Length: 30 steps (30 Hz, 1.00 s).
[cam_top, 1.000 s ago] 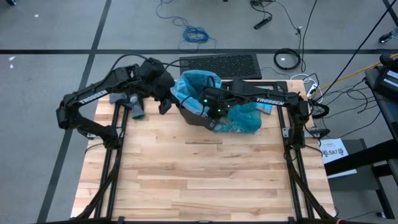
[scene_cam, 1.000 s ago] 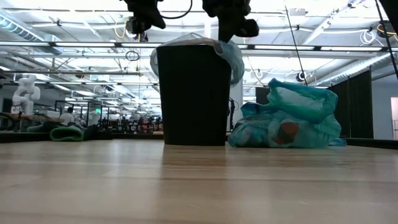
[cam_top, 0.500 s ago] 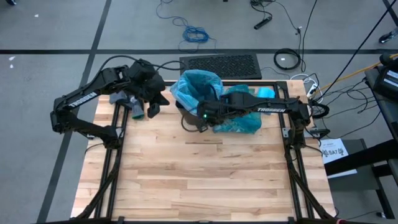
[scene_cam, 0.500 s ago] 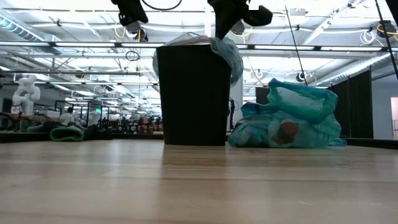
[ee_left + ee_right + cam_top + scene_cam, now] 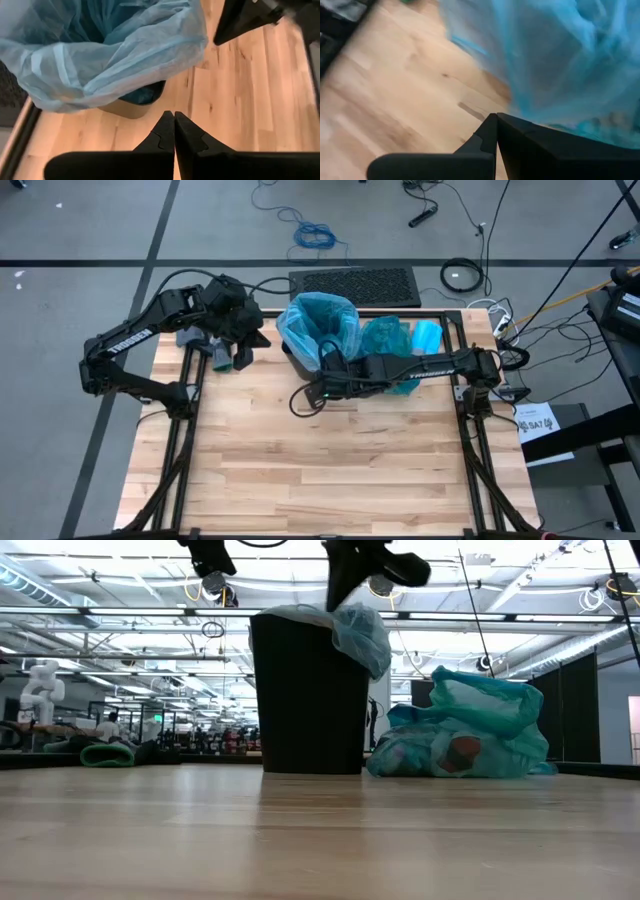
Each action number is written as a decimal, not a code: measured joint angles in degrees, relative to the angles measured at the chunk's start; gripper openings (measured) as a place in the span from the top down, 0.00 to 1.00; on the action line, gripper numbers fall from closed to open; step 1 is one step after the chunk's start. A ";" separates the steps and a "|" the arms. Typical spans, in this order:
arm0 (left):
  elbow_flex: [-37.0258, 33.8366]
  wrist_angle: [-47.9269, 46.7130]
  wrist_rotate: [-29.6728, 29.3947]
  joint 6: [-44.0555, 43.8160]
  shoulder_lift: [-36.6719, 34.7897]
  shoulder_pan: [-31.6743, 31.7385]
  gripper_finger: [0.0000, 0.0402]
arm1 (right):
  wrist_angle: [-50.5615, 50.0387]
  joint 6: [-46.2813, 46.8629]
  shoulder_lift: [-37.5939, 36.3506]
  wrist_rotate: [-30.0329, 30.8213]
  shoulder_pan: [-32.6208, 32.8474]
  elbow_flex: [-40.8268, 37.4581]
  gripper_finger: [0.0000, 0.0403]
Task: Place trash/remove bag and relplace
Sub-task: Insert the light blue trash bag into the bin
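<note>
Beside bin (image 5: 318, 345), right hand (image 5: 322, 380) closed, empty.

you are in a big robot lab or workshop, not a home. look at the grey floor (image 5: 80, 240) all round the wooden table (image 5: 320, 470): loose cables lie on it, like the blue cable (image 5: 317, 234) at 12 o'clock from the table and a black coil (image 5: 461, 275) at 1 o'clock. a black mat (image 5: 355, 285) sits by the table's far edge. in the low view, long lights and pipes (image 5: 120, 610) run under a high ceiling. far back at 9 o'clock stands a white robot arm (image 5: 38, 688), near desks.
</note>
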 joint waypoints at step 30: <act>0.00 1.15 -5.90 13.11 9.80 -6.93 0.59 | 1.39 -10.93 -0.29 -0.62 0.63 2.34 1.00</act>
